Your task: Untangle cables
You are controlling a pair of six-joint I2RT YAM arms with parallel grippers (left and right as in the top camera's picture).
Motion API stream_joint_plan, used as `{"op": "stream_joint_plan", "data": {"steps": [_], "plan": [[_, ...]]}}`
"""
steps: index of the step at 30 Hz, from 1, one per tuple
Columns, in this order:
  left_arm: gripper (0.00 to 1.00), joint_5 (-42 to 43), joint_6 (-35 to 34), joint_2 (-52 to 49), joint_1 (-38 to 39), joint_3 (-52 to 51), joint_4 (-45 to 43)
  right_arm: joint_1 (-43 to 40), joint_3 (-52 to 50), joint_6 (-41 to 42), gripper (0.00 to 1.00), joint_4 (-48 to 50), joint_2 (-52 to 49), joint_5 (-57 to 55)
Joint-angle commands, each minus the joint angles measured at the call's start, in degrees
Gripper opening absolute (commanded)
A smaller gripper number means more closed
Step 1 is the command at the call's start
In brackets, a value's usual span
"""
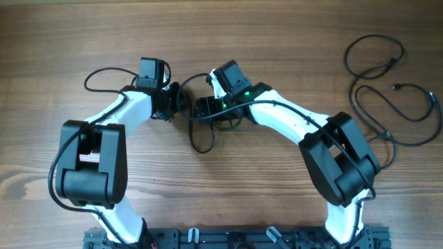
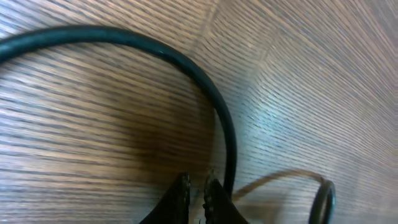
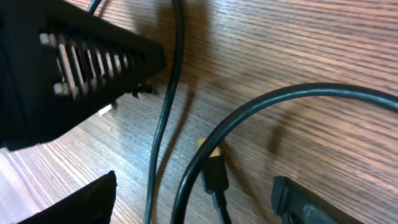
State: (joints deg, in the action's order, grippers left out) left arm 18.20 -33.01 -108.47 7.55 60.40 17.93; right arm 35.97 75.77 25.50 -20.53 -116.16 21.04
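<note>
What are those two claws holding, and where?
The right gripper is open, holding nothing. The left gripper is shut beside a cable; whether it pinches anything cannot be told.

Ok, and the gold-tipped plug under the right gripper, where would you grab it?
Probably the plug by its black body, just behind the gold tip, coming straight down: it lies flat on the table. The open right gripper straddles it. A curved cable runs close along its left side, so the jaws may catch that too.

place: robotics lab bench | evidence: left arm (image 1: 104, 131), right arm (image 1: 297, 124) on black rail (image 1: 235, 239), wood-grain table (image 1: 277, 34)
</note>
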Motion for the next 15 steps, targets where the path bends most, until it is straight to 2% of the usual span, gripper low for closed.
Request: {"op": "stream_joint_plan", "data": {"steps": [1,6,12,15], "plan": [[0.12,6.58,1.09,-0.85,0.11,0.57,-0.13,0.17,-0.48,0.13,0.82,-0.04,-0.76,-1.9],[0.12,7.13,1.09,-0.85,0.13,0.57,-0.17,0.2,-0.48,0.17,0.83,-0.07,-0.76,-1.29],[0.12,5.62,1.11,-0.85,0.11,0.57,-1.01,0.2,-0.48,-0.02,0.88,0.44,-0.76,4.26],[0.2,1.95,1.11,-0.85,0.42,0.57,-1.86,0.2,-0.48,0.0,0.89,0.55,-0.76,4.33]]}}
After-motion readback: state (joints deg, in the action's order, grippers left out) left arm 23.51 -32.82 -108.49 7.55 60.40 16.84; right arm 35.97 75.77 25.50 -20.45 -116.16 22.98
